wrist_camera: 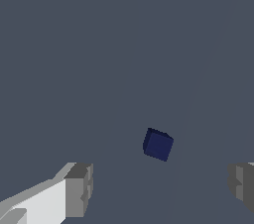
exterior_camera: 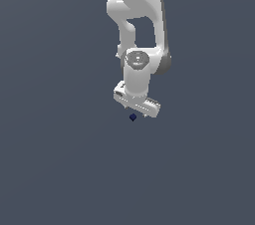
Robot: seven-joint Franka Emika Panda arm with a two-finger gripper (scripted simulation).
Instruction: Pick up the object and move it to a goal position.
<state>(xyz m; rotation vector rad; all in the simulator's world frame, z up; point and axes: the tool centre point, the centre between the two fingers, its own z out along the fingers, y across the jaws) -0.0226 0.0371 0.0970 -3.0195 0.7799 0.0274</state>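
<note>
Wrist view shows the tiny dark navy-blue cube (wrist_camera: 158, 144) lying on the grey floor beyond the white gripper (wrist_camera: 161, 188), whose fingers (wrist_camera: 79, 191) stand apart; centre over the cube, then descend straight.

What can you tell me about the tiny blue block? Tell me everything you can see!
The dark navy-blue block is a little cube with flat, plain faces and sharp edges, much smaller than the white gripper. It looks solid and matte, with no marks. In the wrist view it sits turned at a slant, apart from the two grey fingertips, which stand wide on either side. Nothing touches it. In the exterior view it shows as a dark speck just below the gripper against the plain grey background.
</note>
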